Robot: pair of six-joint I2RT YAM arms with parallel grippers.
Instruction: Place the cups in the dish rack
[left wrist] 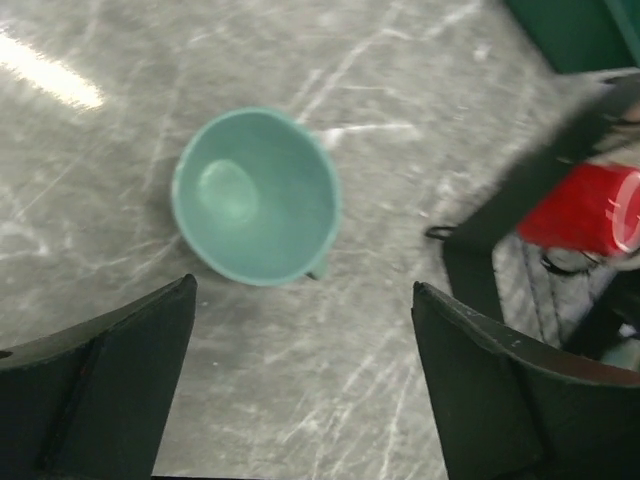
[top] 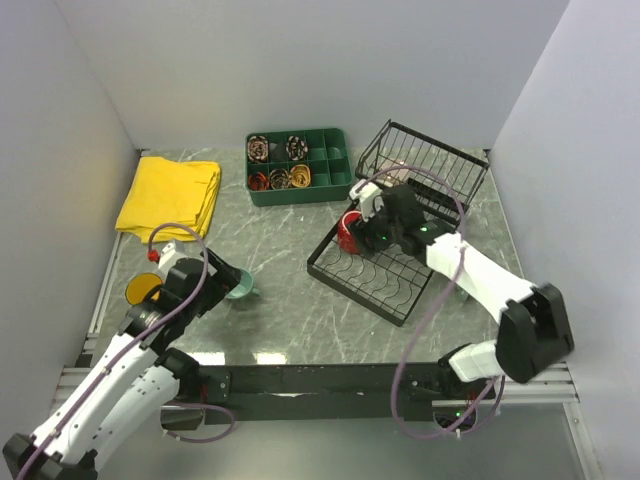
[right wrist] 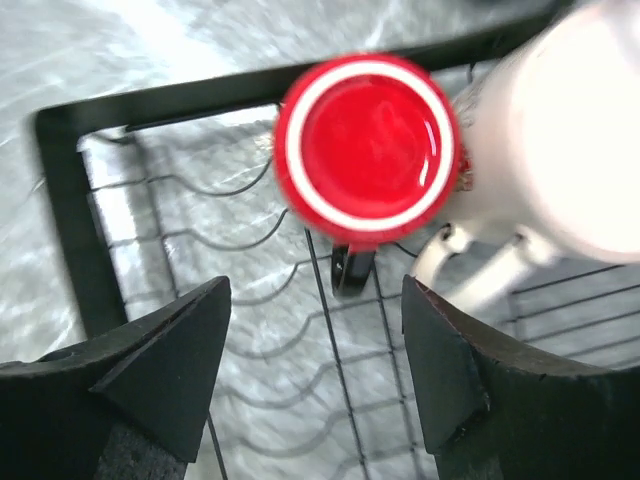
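Observation:
A red cup rests on the dish rack's wire base along its left side, its round end with a white ring facing the right wrist camera. A pale cream cup with a handle lies against it. My right gripper hangs open just right of the red cup, holding nothing. A small teal cup stands upright on the table. My left gripper is open a little short of it, fingers wide apart. A yellow cup stands left of the left arm.
A green compartmented tray with small items stands at the back, left of the rack's raised tier. A folded yellow cloth lies at the back left. Walls close in on both sides.

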